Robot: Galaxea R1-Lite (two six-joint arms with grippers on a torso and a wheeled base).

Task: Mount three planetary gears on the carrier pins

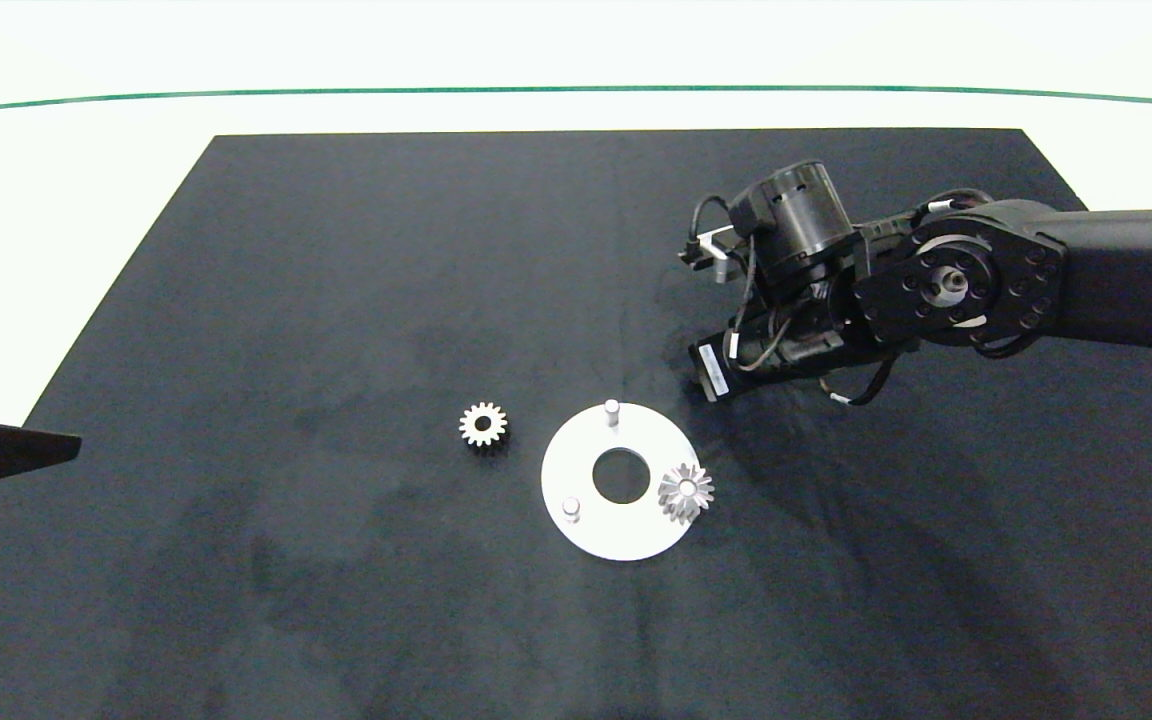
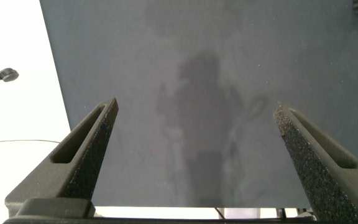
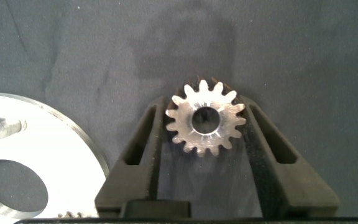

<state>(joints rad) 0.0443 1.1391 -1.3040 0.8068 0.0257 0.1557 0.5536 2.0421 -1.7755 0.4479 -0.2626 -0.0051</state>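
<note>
While the right hand [image 3: 205, 134] clamps a stiff, slippery planetary gear [image 3: 205, 118] by its teeth beside the white disc [image 3: 55, 146], the left hand [image 2: 194, 146] gapes idle.

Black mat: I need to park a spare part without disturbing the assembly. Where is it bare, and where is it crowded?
The black mat is bare across its far left and along the near edge below the white disc. It is crowded mid-mat: a loose gear, the disc with a mounted gear, and the right hand gripping a third gear. The left hand hovers open at the left edge.
</note>
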